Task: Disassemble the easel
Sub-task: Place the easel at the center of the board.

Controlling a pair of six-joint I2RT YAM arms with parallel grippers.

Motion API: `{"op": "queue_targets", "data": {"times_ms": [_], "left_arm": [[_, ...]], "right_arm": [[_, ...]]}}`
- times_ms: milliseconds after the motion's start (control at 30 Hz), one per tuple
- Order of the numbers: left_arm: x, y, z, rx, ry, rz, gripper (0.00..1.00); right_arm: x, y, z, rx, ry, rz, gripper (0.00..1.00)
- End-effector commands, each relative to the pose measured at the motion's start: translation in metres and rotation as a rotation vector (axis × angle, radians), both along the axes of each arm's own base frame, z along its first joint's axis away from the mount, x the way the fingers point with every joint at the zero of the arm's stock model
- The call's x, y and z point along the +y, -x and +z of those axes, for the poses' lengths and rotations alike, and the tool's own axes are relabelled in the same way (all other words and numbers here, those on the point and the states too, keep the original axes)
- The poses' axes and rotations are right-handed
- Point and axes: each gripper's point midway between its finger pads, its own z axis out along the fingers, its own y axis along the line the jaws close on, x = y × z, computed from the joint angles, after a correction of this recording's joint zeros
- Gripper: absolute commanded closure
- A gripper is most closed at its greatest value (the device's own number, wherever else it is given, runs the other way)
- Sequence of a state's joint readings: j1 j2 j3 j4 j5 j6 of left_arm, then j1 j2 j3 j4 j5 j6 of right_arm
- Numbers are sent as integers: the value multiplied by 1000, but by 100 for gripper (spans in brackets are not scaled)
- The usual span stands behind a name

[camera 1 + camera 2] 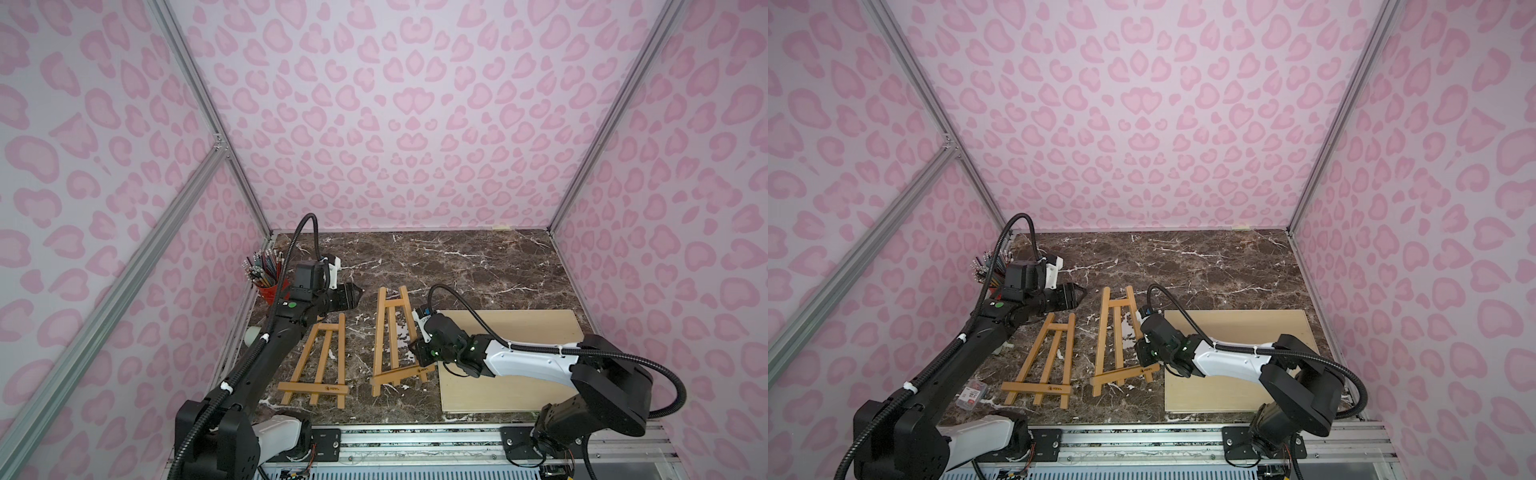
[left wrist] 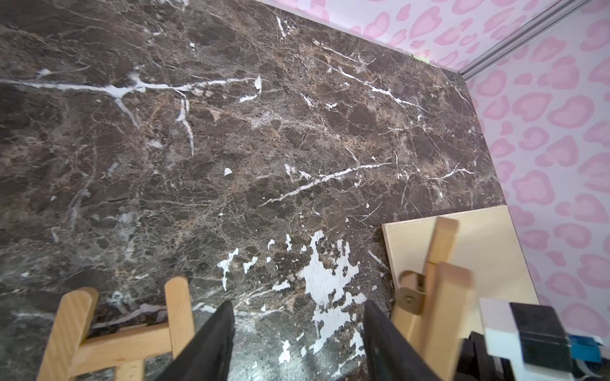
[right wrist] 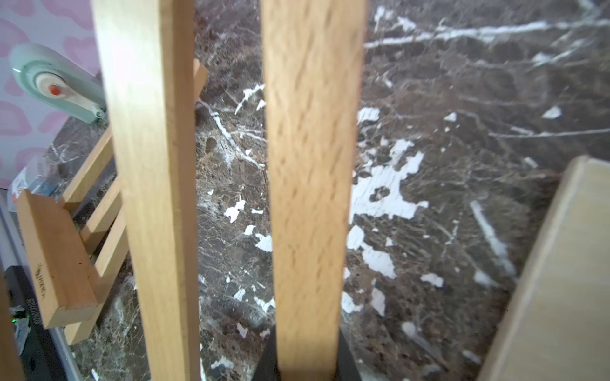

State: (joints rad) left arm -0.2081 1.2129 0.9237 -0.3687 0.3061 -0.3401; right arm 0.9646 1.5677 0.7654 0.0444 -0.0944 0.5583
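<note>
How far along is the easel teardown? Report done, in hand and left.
Done, apparently: the board lies flat on the table beside the easels, and the left easel lies flat, free of either hand, with the left hand open and empty. In hand: the right hand is shut on a slat of the right easel, which looks partly lifted. Left: probably laying that one flat and releasing it.

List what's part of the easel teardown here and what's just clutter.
Job:
- easel, one slat clamped in the right gripper
- second easel, lying flat beside it
- left gripper, open and holding nothing

Lying about:
- wooden board
- red cup of pencils
- mint-green dispenser
- small packet near the table edge
</note>
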Motion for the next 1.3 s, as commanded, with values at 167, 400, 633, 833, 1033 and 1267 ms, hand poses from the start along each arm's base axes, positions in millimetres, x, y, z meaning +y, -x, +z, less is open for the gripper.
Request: {"op": "queue_targets", "data": {"times_ms": [167,400,633,833,1033,1267], "left_arm": [[12,5,0,-7,-54,21,31],[16,6,-3,0,-73,28,30],[30,6,-9,26,-127,93,29],[34,6,-13,49,-141,111,28],[32,7,-16,52,-127,113,27],[32,9,-15,48,-127,105,26]], "right_arm": [[9,16,-45,122,160,-72,100],[10,20,-53,105,228,-88,100],[11,18,-53,100,252,-88,90],[12,18,-49,94,242,-87,85],[13,19,-42,93,224,-84,70],[17,16,-19,70,169,-89,59]]}}
